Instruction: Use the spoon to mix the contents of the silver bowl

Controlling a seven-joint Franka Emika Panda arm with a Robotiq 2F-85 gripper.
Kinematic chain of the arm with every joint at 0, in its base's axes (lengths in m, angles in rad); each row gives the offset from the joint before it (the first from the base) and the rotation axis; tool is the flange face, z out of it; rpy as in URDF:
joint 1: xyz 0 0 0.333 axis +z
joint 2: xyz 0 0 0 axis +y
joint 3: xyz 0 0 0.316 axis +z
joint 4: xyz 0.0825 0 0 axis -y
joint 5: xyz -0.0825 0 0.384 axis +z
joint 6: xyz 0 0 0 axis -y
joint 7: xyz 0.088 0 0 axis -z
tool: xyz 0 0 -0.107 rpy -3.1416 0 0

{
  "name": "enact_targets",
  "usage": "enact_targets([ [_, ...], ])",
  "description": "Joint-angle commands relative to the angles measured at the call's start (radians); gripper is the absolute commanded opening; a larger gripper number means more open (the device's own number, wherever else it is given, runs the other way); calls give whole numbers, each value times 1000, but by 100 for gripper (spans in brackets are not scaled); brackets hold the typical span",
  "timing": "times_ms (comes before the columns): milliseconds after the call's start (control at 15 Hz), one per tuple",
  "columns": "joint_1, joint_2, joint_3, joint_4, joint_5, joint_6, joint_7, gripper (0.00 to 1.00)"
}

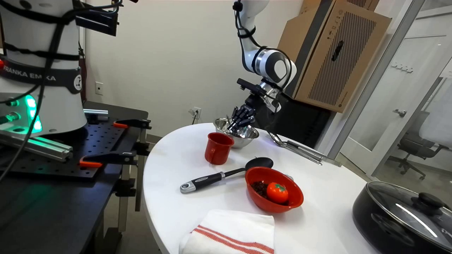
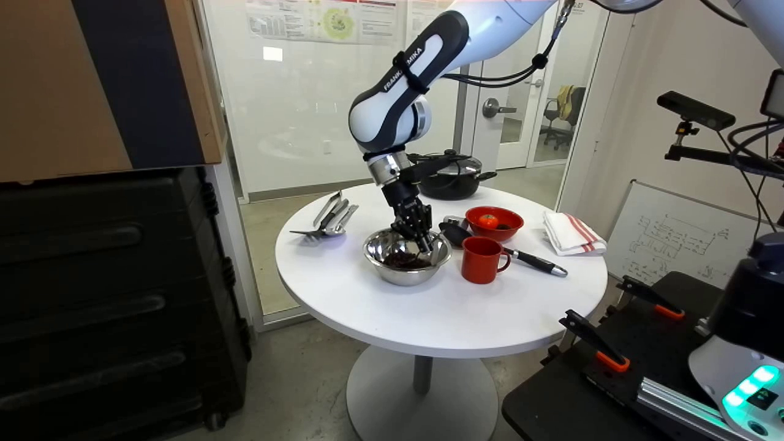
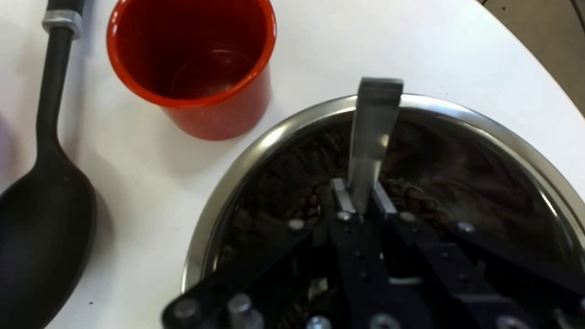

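The silver bowl (image 3: 274,135) fills much of the wrist view, and it also stands on the white table in both exterior views, silver bowl (image 1: 243,142), silver bowl (image 2: 407,277). Dark brown bean-like contents (image 3: 413,199) lie inside it. My gripper (image 3: 362,196) reaches down into the bowl with its jaws shut on the flat metal handle of the spoon (image 3: 377,119). The handle's end rises between the fingertips; the spoon's lower part is hidden below the gripper. In an exterior view the gripper (image 2: 424,248) slants down inside the bowl's rim.
Close beside the bowl stands a red cup (image 3: 228,114). A black-handled spoon (image 1: 204,180) lies near a red bowl (image 1: 273,208) holding a tomato. Metal utensils (image 1: 300,150) rest on the bowl's far side from the cup. A towel (image 1: 236,229) and a lidded pot (image 1: 385,218) are farther off.
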Motion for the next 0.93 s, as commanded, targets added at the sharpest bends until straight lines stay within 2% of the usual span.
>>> enact_targets([
  [0, 25, 10, -8, -4, -18, 54, 26, 3],
  [467, 23, -12, 41, -52, 7, 92, -52, 3],
  [867, 13, -6, 48, -34, 18, -56, -105, 3],
])
